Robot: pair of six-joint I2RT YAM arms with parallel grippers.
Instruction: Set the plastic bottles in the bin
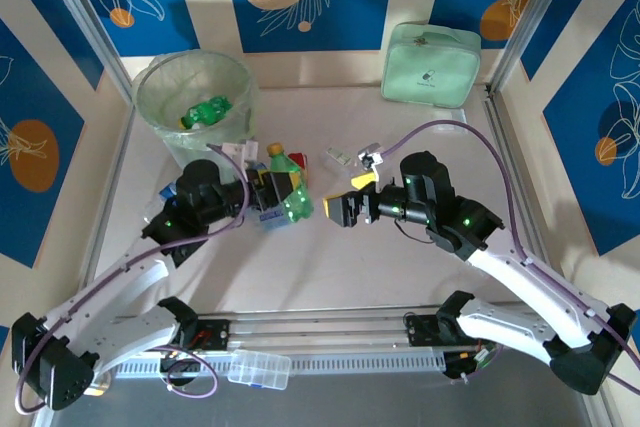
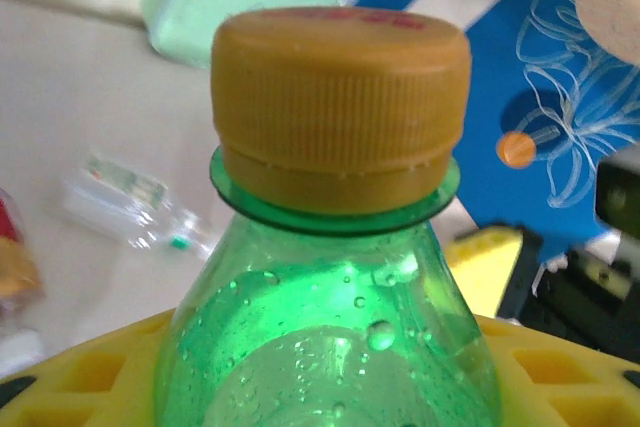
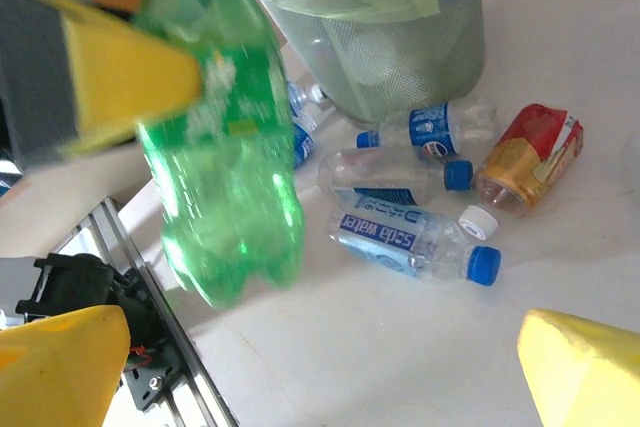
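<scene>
Table [image 1: 330, 267], pale and flat, carries everything. Bin [image 1: 195, 92] at the far left corner, bag-lined, with one green bottle in the bin [image 1: 207, 112] lying on its side. Mint-green pouch [image 1: 430, 64] at the far right against the back wall, well apart from the bin.

My left pincer [image 1: 280, 197] is mid-table, nearer the bin than the pouch, clamped on the held green bottle [image 1: 283, 162]. The left wrist view shows its orange-yellow cap [image 2: 340, 107] upright and close, with my yellow fingers [image 2: 60, 387] either side of the shoulder. My right pincer [image 1: 345, 197] sits just beside that bottle on its right, spread wide and holding nothing. In its own view its fingertips [image 3: 60, 367] stand far apart with bare table between, and the held bottle hangs tilted at upper left.

In the way: a litter at the bin's foot, between the held bottle and the bin wall. It is three clear blue-capped bottles [image 3: 415, 242], lying flat and close together, and an orange-brown bottle [image 3: 530, 157] just beside them. One loose clear bottle [image 1: 340, 157] lies farther out, toward the pouch.

Clear lidded box [image 1: 258, 370] rests on the near rail between my arm bases.
</scene>
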